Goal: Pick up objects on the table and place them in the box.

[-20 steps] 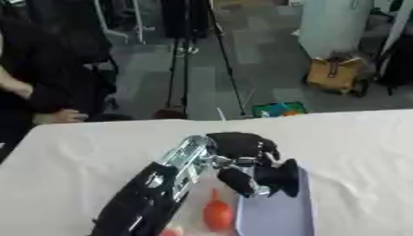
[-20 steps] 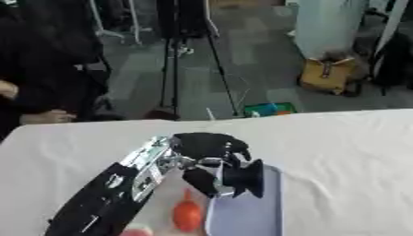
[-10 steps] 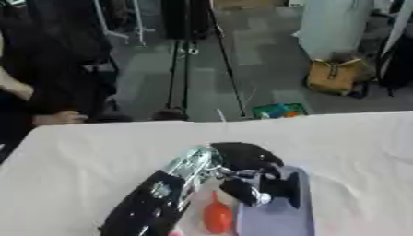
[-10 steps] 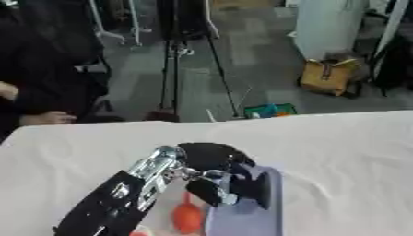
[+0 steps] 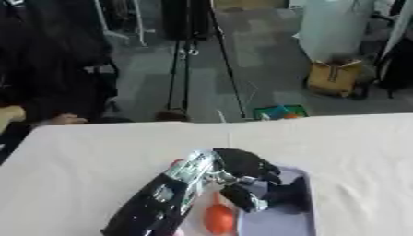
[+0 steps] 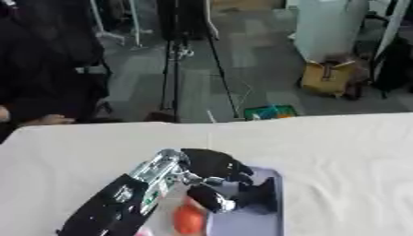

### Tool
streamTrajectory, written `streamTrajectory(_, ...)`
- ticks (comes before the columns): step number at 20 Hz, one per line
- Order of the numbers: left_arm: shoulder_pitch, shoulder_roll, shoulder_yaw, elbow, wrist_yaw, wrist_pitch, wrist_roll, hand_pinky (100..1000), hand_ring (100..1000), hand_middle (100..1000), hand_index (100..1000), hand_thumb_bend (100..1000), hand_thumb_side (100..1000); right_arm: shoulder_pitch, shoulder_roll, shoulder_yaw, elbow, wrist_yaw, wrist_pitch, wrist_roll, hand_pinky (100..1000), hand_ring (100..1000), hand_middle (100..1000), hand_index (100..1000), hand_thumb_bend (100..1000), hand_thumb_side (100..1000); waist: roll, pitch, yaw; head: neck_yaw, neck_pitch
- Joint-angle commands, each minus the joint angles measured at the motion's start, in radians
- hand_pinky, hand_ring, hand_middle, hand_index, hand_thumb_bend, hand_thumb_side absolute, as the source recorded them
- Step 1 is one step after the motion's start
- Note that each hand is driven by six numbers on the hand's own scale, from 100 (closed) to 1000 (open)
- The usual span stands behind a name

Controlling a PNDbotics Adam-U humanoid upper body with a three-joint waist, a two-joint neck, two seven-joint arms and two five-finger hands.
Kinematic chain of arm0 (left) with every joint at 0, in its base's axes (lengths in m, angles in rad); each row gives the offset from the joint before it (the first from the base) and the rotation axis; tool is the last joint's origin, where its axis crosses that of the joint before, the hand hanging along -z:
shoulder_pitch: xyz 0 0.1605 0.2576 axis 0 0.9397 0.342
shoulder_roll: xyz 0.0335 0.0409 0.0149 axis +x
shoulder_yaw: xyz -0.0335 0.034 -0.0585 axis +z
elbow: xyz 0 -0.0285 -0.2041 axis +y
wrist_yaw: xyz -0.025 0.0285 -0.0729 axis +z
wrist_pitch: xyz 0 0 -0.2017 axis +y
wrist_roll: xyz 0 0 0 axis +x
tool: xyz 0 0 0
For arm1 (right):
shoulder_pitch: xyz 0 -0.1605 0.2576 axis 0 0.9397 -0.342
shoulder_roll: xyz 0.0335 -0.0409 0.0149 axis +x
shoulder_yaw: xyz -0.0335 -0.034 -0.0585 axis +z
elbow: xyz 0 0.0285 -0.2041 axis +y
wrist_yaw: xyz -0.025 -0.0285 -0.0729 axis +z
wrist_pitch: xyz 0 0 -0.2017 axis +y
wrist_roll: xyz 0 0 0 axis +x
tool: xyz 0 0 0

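— What do we have by the left hand?

— A dark object, blocky as far as we can make out, with our open fingers beside it. It is in the pale lilac box, low inside the box's right part, though we cannot tell whether it touches the floor of the box.

— How do we expect it to handle?

— We judge it stiff and fairly light: it keeps its shape and shows no sag. Its surface looks matte, so we doubt it is slippery, and nothing about it suggests it is fragile. Taking it across the upper part seems right to us.

— And the orange thing?

— The orange object lies on the worktop just beside the box's left wall, under our forearm. It is rounded with a narrow tip pointing away from us, and it looks smooth. We would guess it is light and perhaps apt to roll, so we would close on its thick middle, not the tip. A small reddish bit shows beyond our wrist; we cannot tell what it is.

— The right hand?

— It shows in neither view.
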Motion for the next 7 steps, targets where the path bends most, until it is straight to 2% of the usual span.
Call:
streamTrajectory(1, -0.028, 0.023, 0.026, -0.061, 0.062, -0.03, -0.044, 1000, 1000, 998, 996, 100, 1000, -0.001, -0.032, -0.005, -0.017, -0.007, -0.004, -0.002, 702, 741, 660, 822, 100, 585, -0.011, -0.024, 0.002, -0.002, -0.004)
streamTrajectory(4, -0.043, 0.057, 0.067, -0.16, 0.206, -0.006, -0.061, 1000, 1000, 994, 976, 100, 1000, 0.006, -0.036, -0.008, -0.017, -0.006, -0.008, -0.006, 701, 740, 661, 820, 100, 583, -0.011, -0.031, 0.01, -0.015, 0.008)
streamTrajectory(7, -0.047, 0.113, 0.109, -0.294, 0.386, 0.05, -0.097, 1000, 1000, 988, 969, 100, 1000, 0.012, -0.041, -0.011, -0.017, -0.003, -0.01, -0.012, 701, 740, 661, 820, 100, 582, -0.008, -0.037, 0.018, -0.03, 0.02)
